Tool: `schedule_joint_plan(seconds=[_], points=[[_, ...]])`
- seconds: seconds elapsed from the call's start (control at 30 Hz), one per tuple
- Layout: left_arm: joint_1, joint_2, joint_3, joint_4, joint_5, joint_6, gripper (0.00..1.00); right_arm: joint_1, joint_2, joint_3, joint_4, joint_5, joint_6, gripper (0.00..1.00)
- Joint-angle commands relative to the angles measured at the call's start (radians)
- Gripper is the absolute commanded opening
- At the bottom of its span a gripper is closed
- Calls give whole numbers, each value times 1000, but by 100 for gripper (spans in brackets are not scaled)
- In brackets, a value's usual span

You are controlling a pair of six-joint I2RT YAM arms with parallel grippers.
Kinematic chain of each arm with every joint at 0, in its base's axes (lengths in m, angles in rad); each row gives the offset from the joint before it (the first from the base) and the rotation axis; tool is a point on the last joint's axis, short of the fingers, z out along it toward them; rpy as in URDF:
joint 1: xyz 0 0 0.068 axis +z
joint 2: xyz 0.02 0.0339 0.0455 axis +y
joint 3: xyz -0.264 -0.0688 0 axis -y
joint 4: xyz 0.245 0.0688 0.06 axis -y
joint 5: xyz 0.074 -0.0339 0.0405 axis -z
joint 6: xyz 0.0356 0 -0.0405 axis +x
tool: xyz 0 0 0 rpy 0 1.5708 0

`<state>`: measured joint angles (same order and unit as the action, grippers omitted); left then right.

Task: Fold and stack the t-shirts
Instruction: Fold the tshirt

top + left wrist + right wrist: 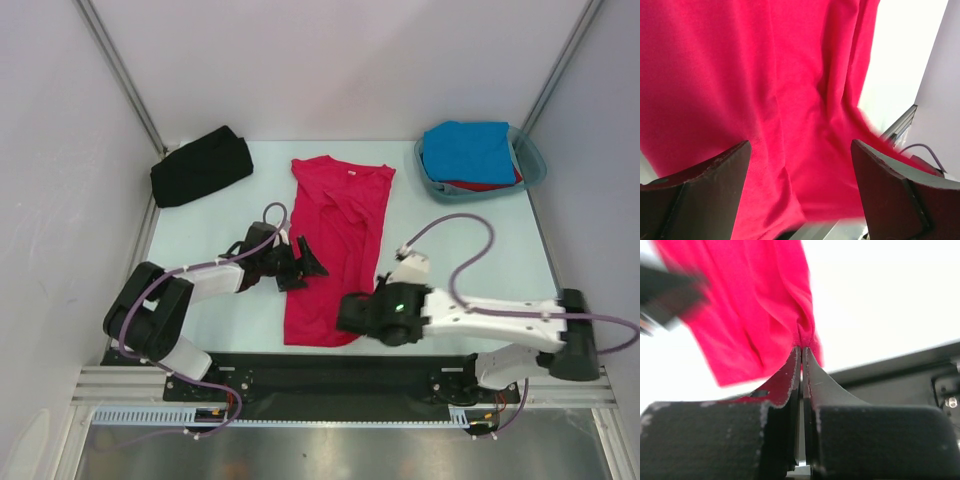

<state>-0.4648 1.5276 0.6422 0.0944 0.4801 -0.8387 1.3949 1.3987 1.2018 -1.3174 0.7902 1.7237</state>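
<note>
As the right tool [801,352] pinches the near hem of the crimson-pink t-shirt [335,250] lying left of the tub [536,170] and the left tool [800,150] hovers spread above it, the black t-shirt [200,167] farther left looks folded, while the blue t-shirt [468,150] and red t-shirt [485,186] wait inside the tub.

A pale mint-green tabletop [200,240] spreads beneath the left gripper [306,272], boxed by plain white panel walls [350,60] ahead and beside it, evenly lit.

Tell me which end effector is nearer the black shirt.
Left. Left end effector: open over the pink shirt, near-right of the black shirt. Right end effector: shut on the pink shirt's edge, farther off.
</note>
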Motion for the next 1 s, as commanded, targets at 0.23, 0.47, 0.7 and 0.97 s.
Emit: schedule_joint_plan(seconds=[0.23, 0.47, 0.7, 0.97], points=[[3, 39, 40, 31, 40, 16, 87, -385, -515, -109, -54, -18, -268, 0], [5, 86, 56, 42, 69, 24, 87, -378, -555, -362, 13, -252, -225, 0], [0, 89, 66, 44, 87, 36, 87, -370, -428, -427, -37, -171, -160, 0], [-41, 97, 54, 111, 173, 14, 88, -458, -357, -384, 32, -115, -309, 0]])
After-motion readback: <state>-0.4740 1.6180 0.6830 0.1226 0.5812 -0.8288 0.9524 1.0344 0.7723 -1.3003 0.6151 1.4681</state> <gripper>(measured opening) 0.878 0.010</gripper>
